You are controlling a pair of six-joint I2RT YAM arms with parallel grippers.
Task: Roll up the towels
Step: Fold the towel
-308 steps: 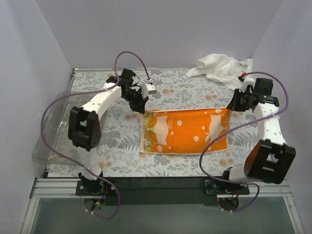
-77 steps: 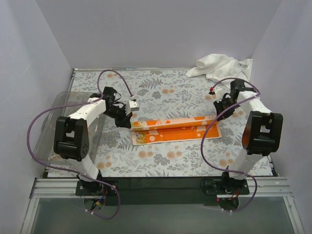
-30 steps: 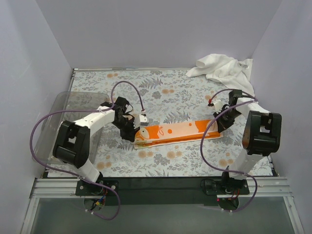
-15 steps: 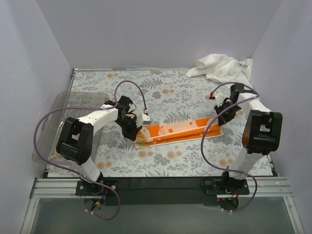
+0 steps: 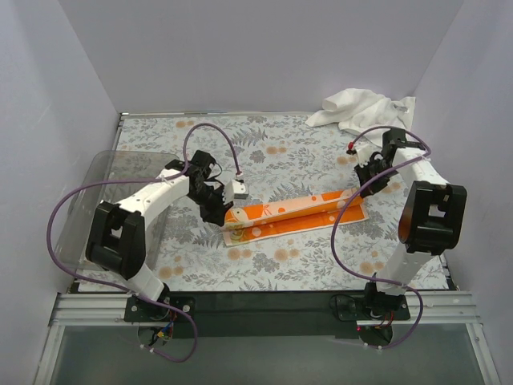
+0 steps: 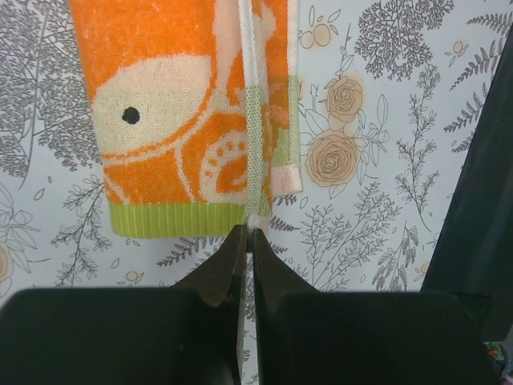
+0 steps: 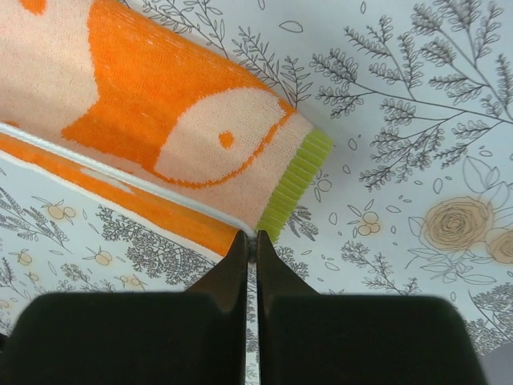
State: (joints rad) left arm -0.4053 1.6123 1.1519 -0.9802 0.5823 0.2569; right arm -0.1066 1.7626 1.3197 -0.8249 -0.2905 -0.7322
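Folded printed cloth (image 5: 292, 215), jaws pinching — both ends

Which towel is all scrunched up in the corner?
The plain white towel, heaped at the far right corner. The orange cloth lies folded in a long flat strip.

orange printed cloth (image 5: 292, 215) folded narrow; white towel (image 5: 365, 112) crumpled far right

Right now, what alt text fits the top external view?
The left gripper and right gripper each pinch one end of a narrow folded orange cloth on the fern-patterned table covering. A crumpled white towel lies far right.
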